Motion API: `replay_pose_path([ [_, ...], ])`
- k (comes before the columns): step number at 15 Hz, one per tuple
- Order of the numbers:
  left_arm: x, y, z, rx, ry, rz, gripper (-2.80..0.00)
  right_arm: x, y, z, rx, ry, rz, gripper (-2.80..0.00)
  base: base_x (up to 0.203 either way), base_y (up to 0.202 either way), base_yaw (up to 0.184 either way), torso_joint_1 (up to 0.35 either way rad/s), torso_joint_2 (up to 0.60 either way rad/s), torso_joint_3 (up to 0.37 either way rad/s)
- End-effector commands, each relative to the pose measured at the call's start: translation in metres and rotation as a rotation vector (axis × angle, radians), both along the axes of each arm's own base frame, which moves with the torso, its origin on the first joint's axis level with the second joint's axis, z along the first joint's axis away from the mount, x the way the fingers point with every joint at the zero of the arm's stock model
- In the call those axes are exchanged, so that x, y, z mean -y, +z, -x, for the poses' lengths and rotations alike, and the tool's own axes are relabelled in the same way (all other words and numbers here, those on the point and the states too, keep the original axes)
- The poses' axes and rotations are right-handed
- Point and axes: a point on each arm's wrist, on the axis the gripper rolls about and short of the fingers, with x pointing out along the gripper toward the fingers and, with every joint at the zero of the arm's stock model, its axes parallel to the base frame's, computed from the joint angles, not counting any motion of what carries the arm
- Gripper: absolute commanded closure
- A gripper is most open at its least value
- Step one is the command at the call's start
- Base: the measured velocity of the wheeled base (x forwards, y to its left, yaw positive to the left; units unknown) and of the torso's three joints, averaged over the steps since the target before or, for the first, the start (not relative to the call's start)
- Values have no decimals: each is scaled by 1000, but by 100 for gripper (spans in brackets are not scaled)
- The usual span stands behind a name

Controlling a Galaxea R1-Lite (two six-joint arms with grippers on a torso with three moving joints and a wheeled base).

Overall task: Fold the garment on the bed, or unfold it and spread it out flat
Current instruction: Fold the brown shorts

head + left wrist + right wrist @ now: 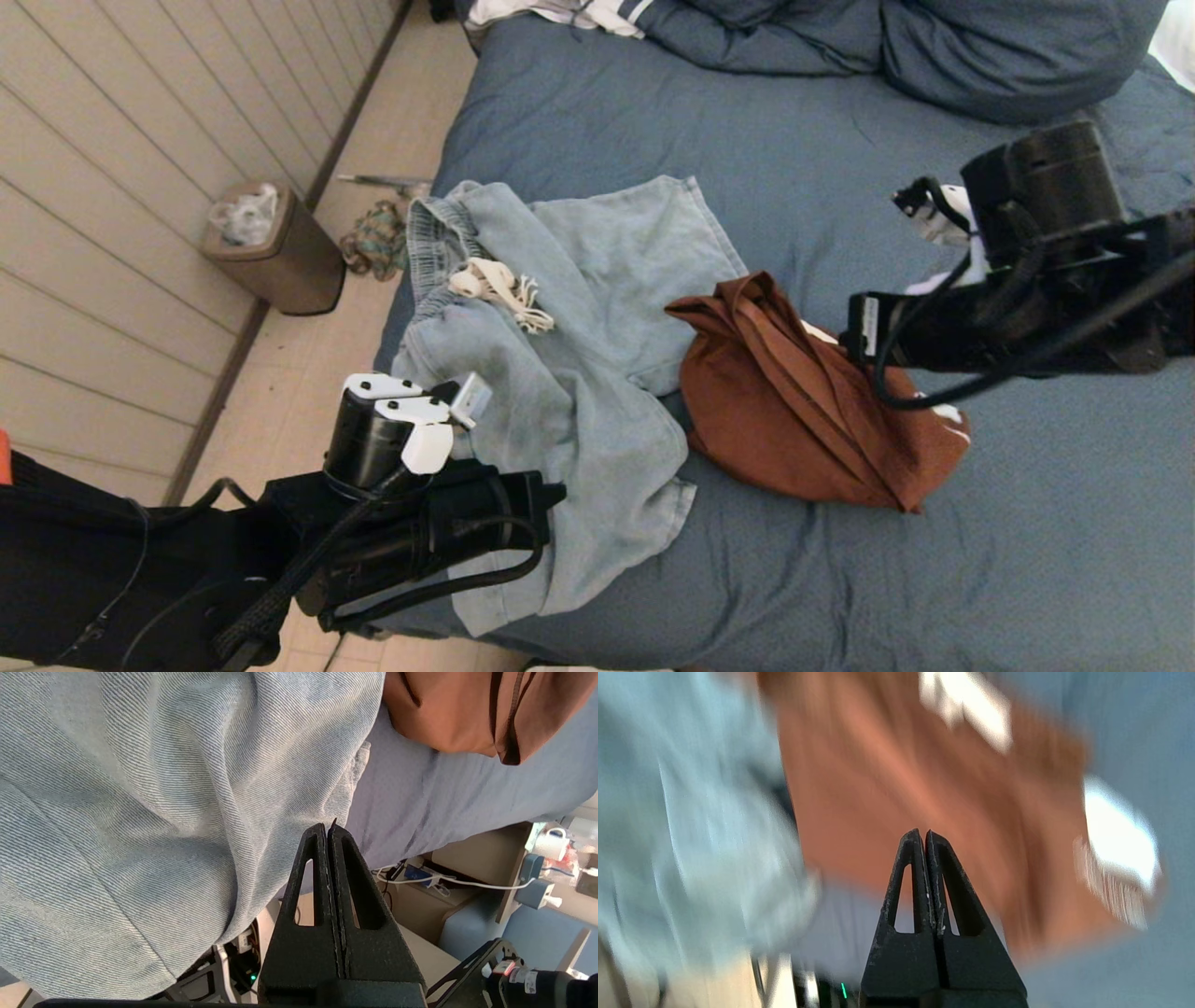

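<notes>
A crumpled light blue garment with a white drawstring lies on the left side of the bed, one end hanging over the near edge. A rust-brown garment lies bunched just to its right. My left arm hovers at the bed's near left corner over the blue garment's edge. Its gripper is shut and empty, beside the blue cloth. My right arm hangs over the brown garment's right side. Its gripper is shut and empty above the brown cloth.
Bunched blue duvet and pillows fill the bed's far end, with a white striped cloth beside them. On the floor to the left stand a brown bin and a bundle by the panelled wall.
</notes>
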Motion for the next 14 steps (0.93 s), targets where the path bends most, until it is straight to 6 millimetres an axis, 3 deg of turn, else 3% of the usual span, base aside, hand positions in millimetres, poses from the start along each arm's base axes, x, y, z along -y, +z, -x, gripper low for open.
replay_pose_path([
  [1,0,1,0,1,1,6,0,17,-15,56,-27,24,11,0,0,0,0,0,0,0],
  [5,2,-4,-2,-11,0,-4,0,25,-76,79,-218,47,90,0,0,0,0,0,0,0],
  [10,1,0,-1,5,6,4,0,0,-125,32,-279,66,119,0,0,0,0,0,0,0],
  [12,2,-1,-2,4,6,4,0,-13,-136,14,-276,81,120,0,0,0,0,0,0,0],
  [14,2,-2,-2,9,7,10,0,-24,-134,0,-255,93,111,0,0,0,0,0,0,0],
])
